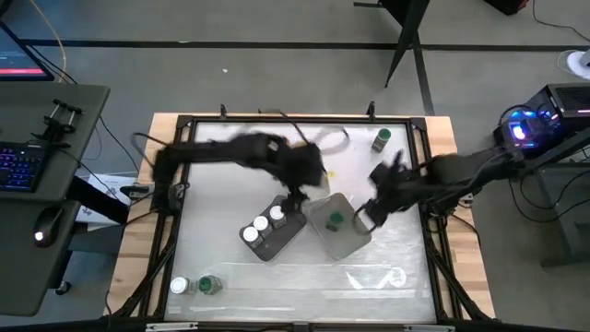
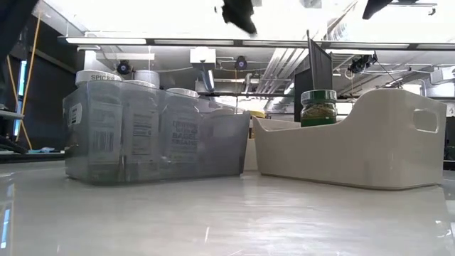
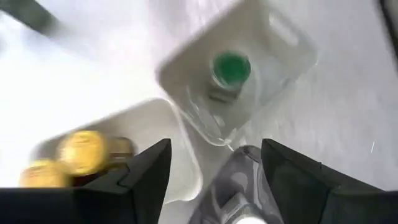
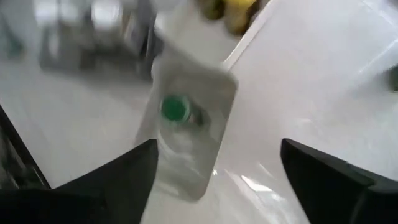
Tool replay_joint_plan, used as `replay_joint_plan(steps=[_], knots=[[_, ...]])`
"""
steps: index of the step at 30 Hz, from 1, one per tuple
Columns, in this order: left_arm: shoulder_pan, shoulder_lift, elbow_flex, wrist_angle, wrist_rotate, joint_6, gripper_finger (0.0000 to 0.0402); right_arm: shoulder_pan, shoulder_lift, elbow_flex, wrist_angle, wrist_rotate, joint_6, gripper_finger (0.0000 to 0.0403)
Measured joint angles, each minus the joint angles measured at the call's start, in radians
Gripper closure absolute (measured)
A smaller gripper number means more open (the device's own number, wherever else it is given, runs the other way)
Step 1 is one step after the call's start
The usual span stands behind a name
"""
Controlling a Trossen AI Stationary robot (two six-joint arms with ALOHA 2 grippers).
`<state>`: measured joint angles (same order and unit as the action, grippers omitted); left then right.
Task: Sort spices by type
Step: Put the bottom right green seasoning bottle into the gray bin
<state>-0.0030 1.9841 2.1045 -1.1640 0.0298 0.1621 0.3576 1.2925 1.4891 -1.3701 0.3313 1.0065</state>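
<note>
A: Where do the spice jars sit?

B: 3 white-lidded jars point(image 1: 262, 225) stand in the grey tray point(image 1: 277, 242) near the table's middle. 1 green-lidded jar point(image 1: 336, 219) stands alone in the white tray point(image 1: 350, 242) just beside it. Another green-lidded jar point(image 1: 382, 139) stands by the table's far edge, and a white-lidded one point(image 1: 179, 286) and a green-lidded one point(image 1: 210, 284) lie side by side at the near left corner.

A: And the grippers?

B: The left gripper point(image 1: 297, 196) hangs above the gap between both trays, fingers point(image 3: 149, 171) spread, nothing between them. The right gripper point(image 1: 367, 218) hovers beside the white tray, jaws wide apart too, empty.

A: Any yellow lids?

B: 2 yellow-lidded jars point(image 3: 62, 163) show in the left wrist view, in a white container.
</note>
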Motion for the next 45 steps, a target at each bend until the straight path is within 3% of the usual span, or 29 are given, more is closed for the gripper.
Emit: replay_joint_plan(steps=[5, 9, 11, 15, 17, 24, 33, 45], knots=[[0.086, -0.280, -0.171, 0.109, -0.050, -0.021, 0.0231, 0.026, 0.174, 0.000, 0.026, -0.071, -0.177, 0.0198], [0.120, -0.541, -0.388, 0.221, -0.112, -0.118, 0.0329, 0.041, 0.287, -0.001, 0.021, -0.081, -0.292, 0.0354], [0.120, -0.677, -0.517, 0.293, -0.137, -0.194, 0.0379, 0.040, 0.318, -0.007, 0.033, -0.102, -0.364, 0.0386], [0.068, -0.926, -0.789, 0.471, -0.177, -0.370, 0.0388, 0.004, 0.298, -0.183, 0.216, -0.291, -0.402, 0.0396], [0.022, -1.030, -0.908, 0.540, -0.199, -0.438, 0.0396, -0.006, 0.258, -0.283, 0.251, -0.346, -0.330, 0.0399], [-0.079, -1.267, -1.155, 0.676, -0.353, -0.516, 0.0400, 0.023, 0.125, -0.407, 0.478, -0.268, 0.034, 0.0402], [-0.090, -1.322, -1.205, 0.708, -0.363, -0.428, 0.0401, -0.022, 0.257, -0.410, 0.538, -0.245, 0.193, 0.0402], [-0.089, -1.322, -1.205, 0.704, -0.347, -0.386, 0.0401, -0.108, 0.311, -0.410, 0.605, -0.174, 0.162, 0.0403]])
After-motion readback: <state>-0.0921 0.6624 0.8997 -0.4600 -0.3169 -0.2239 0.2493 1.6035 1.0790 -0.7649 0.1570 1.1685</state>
